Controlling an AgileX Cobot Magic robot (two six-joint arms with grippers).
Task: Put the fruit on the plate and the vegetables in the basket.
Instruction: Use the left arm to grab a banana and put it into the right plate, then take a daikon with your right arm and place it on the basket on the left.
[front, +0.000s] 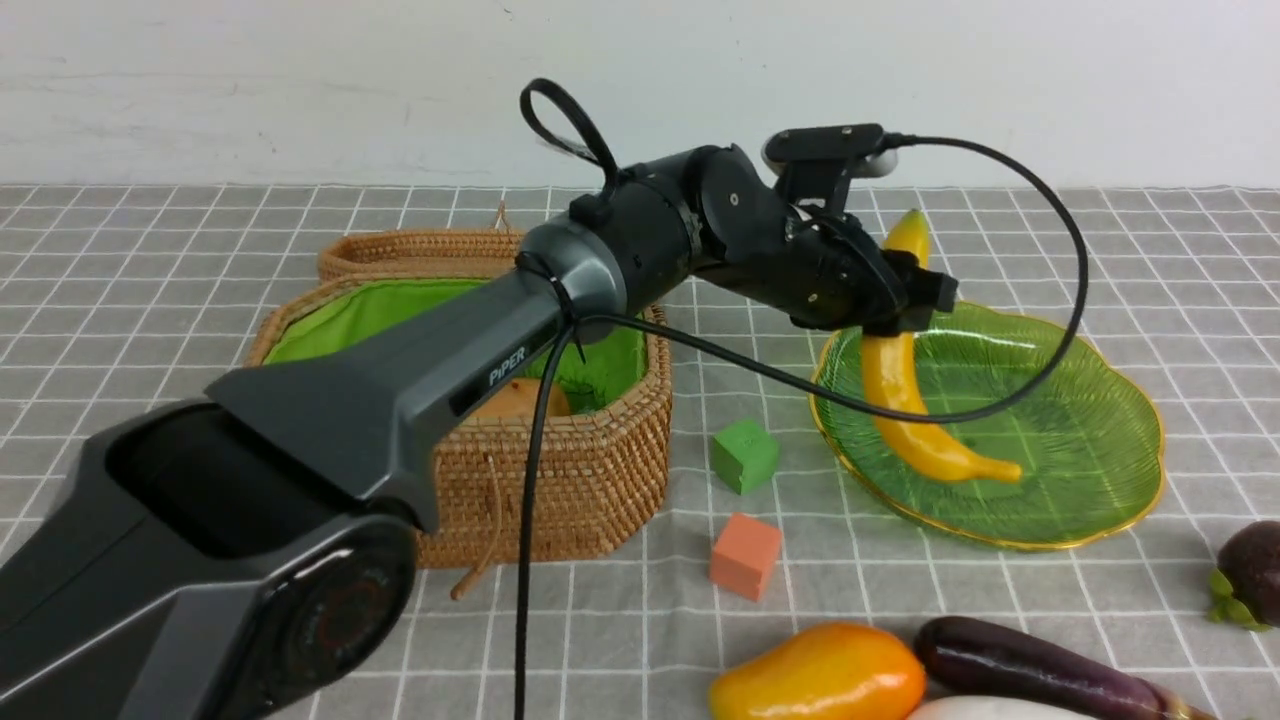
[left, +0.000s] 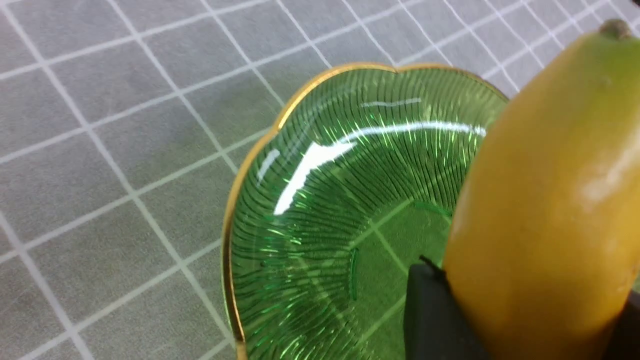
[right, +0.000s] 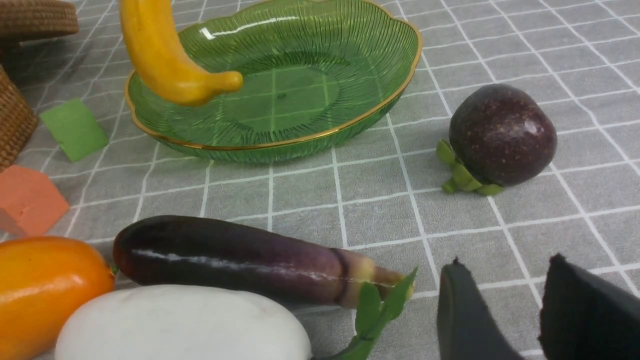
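My left gripper (front: 905, 312) is shut on the yellow banana (front: 900, 390) and holds it steeply tilted over the green glass plate (front: 1090, 470), its lower end down near the plate's floor. The wrist view shows the banana (left: 545, 215) pinched between dark fingers (left: 430, 315) above the plate (left: 320, 210). My right gripper (right: 506, 260) hangs open and empty over the cloth near the eggplant (right: 235, 260), the white vegetable (right: 185, 325), the mango (right: 45, 290) and the mangosteen (right: 502, 132). The basket (front: 600, 470) stands open with a potato (front: 520, 400) inside.
A green cube (front: 744, 455) and an orange cube (front: 745, 555) lie on the checked cloth between basket and plate. The basket's woven lid (front: 420, 250) lies behind it. The left arm stretches across over the basket.
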